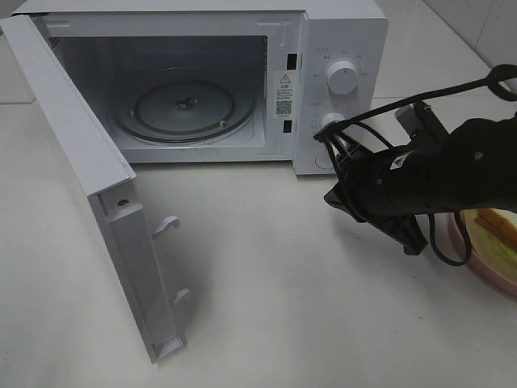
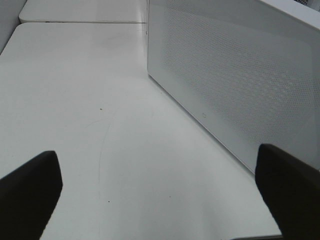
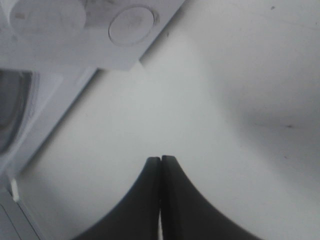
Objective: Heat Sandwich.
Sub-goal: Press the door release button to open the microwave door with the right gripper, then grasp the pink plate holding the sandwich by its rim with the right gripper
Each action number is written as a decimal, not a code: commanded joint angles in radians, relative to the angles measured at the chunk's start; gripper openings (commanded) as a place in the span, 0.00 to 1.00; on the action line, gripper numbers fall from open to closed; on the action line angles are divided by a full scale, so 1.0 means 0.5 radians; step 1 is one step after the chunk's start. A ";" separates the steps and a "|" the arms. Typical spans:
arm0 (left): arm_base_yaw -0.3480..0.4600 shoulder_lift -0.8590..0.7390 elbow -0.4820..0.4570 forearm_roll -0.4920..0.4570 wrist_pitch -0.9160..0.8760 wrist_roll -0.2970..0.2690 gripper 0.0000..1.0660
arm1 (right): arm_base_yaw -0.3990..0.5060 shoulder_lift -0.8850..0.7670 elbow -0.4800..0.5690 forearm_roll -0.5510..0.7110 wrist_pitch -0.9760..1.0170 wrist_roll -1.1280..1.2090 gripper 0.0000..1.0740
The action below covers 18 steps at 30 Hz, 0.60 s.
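The left gripper [image 2: 160,200] shows only in its own wrist view. Its dark fingers [image 2: 27,192] stand wide apart with nothing between them, above the white table [image 1: 266,307] and near a white panel [image 2: 235,80] with a fine dot pattern.

The microwave door [image 1: 89,186] is swung fully open to the left, its latch hooks facing right. Behind it the white microwave [image 1: 347,24] sits at the far side of the table, with its glass turntable [image 1: 186,109] bare in the cavity. Two round knobs [image 1: 342,78] are on its control panel, one above the other.

Further right, the black right arm [image 1: 436,178] reaches in from the right edge toward the lower part of the panel. The right gripper [image 3: 160,160] has its fingertips pressed together and holds nothing.

At the far right edge, near side, the sandwich [image 1: 494,230] lies flat on a round pink plate [image 1: 477,267]. It is mostly hidden by the arm and cut by the frame. Its visible tan crust edge runs from far-left to near-right. Its long axis cannot be told.
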 commanded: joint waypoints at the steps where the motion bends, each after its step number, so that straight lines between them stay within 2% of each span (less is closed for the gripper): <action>1: 0.006 -0.048 0.006 -0.006 0.002 0.004 0.96 | -0.010 -0.072 0.004 -0.064 0.218 -0.220 0.00; 11: 0.006 -0.048 0.006 -0.006 0.002 0.004 0.96 | -0.010 -0.268 -0.052 -0.302 0.958 -0.704 0.01; 13: 0.006 -0.048 0.006 -0.006 0.002 0.004 0.96 | -0.010 -0.314 -0.102 -0.484 1.176 -0.820 0.02; 18: 0.006 -0.048 0.006 -0.006 0.002 0.004 0.96 | -0.010 -0.392 -0.186 -0.712 1.514 -1.036 0.03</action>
